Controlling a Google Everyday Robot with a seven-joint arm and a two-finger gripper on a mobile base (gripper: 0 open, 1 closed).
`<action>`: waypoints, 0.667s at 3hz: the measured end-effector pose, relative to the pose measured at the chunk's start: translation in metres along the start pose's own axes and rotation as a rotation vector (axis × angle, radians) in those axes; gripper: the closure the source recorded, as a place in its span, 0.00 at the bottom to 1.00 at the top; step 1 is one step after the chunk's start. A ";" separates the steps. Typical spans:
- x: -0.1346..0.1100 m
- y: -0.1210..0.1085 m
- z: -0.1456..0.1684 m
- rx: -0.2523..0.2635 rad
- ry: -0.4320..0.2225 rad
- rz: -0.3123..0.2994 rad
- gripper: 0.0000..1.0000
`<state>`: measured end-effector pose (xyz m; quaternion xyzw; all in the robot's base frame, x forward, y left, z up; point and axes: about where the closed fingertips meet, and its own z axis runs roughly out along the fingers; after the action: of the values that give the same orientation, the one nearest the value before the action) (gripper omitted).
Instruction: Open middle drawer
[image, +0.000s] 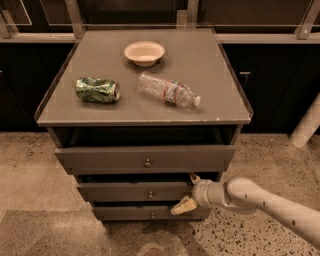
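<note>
Middle drawer: the grey-brown flat-fronted middle drawer (120, 192) is the 2nd of 3 in the cabinet, with a small round metal knob (150, 194) at its centre. It looks shut or very nearly so.
Gripper: the cream 2-finger gripper (183, 193) is at the middle drawer's right end, well to the right of its knob. The jaws stand spread, 1 finger above the drawer front and 1 below, and I see nothing clamped between them.
Risk, grip: a hold on the middle drawer's end rather than its knob looks thin, so the fingers could slide off as the pull starts.
Risk, racking: a pull from 1 end may skew the middle drawer in its runners and jam it.
Risk, wrong drawer: the wider top drawer (100, 160) lies just above the middle drawer and the narrower bottom drawer (125, 213) just below. A spread finger could catch either one.
Risk, load above: a jerk could roll the clear plastic bottle (167, 91), which lies on its side on the cabinet top above the middle drawer.
Drawer insides: hidden for all 3.
Bowl: a pale round bowl (144, 52), farthest back above the middle drawer, appears empty.
Bottle: capped, apparently empty.
Can: a crushed green can (97, 90) lies on its side, above and left of the middle drawer's knob.
</note>
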<state>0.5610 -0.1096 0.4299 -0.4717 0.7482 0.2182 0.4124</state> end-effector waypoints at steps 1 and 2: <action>0.009 -0.008 0.014 0.000 0.002 0.013 0.00; 0.007 -0.009 0.014 0.000 0.002 0.014 0.00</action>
<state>0.5729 -0.1075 0.4172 -0.4668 0.7518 0.2205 0.4103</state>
